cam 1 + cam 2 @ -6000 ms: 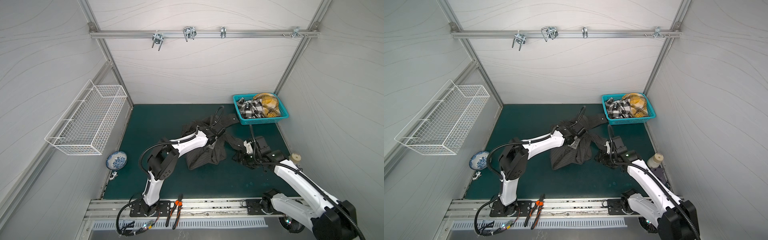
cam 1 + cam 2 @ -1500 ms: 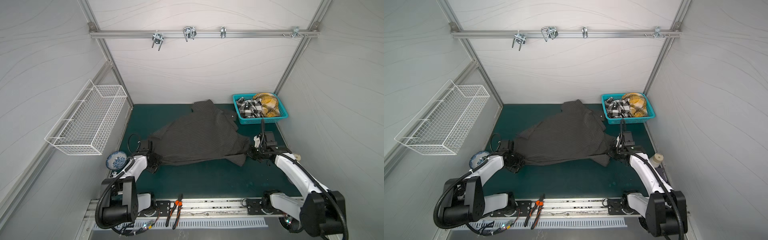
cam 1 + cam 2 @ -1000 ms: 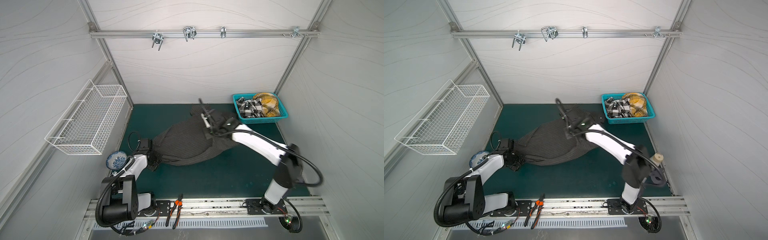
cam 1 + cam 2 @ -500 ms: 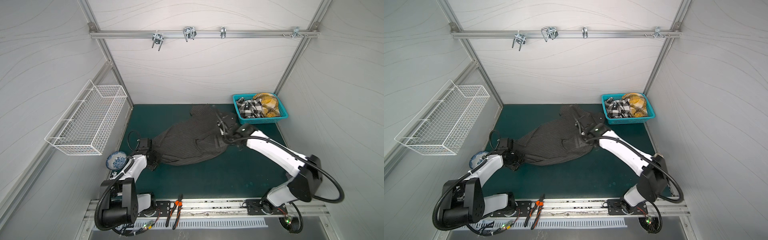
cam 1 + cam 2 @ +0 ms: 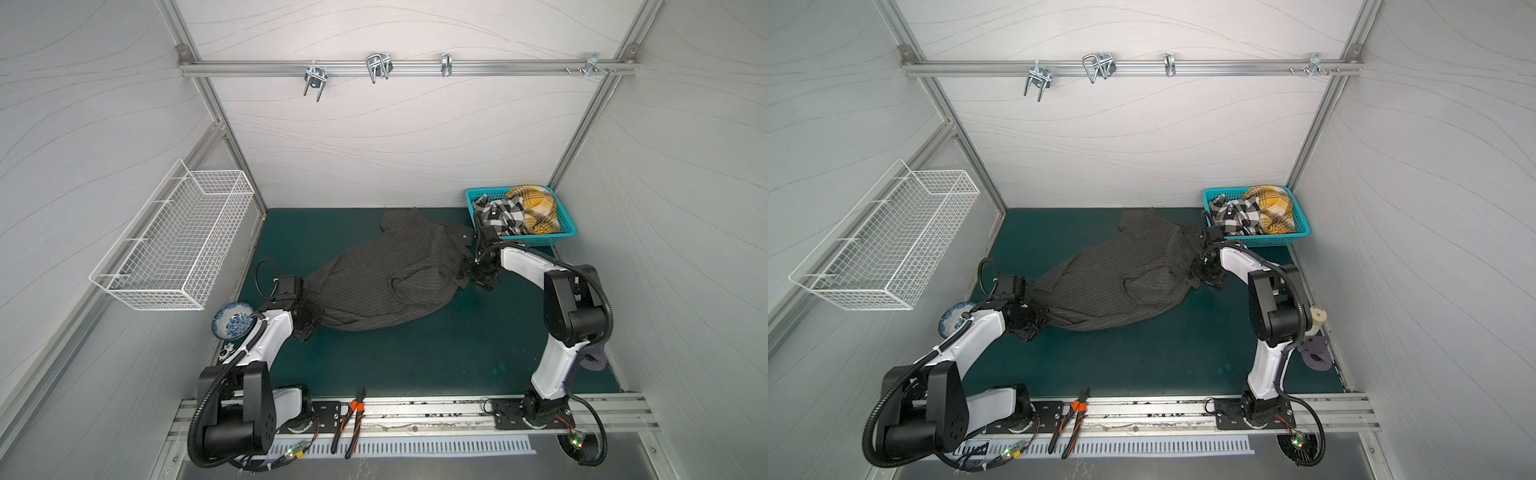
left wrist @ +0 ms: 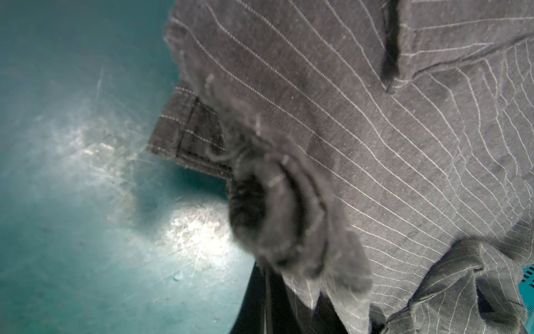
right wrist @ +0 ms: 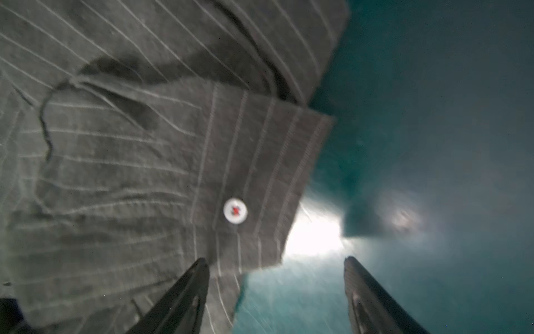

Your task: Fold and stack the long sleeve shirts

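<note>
Cannot see the left pincer (image 5: 311, 321) tips, clenched inside one gathered end of the dark charcoal-grey pinstriped button-up shirt (image 5: 386, 282) crumpled mid green surface (image 5: 415, 361). Shows the right pincer (image 7: 276, 260) released over a blurred buttoned cuff (image 7: 260, 173), drawn back since a second ago from mid-shirt to its right edge.

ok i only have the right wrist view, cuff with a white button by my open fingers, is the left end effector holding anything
observer: yes, the left end effector is shut on the opposite end of the dark charcoal pinstriped button-up shirt.
operator: is the shirt spread flat
observer: no, it lies bunched in a long heap on the dark green mat, with a fold across its middle.
operator: anything close behind me
observer: a teal plastic basket holding checked cloths, in the mat's back right corner.
</note>
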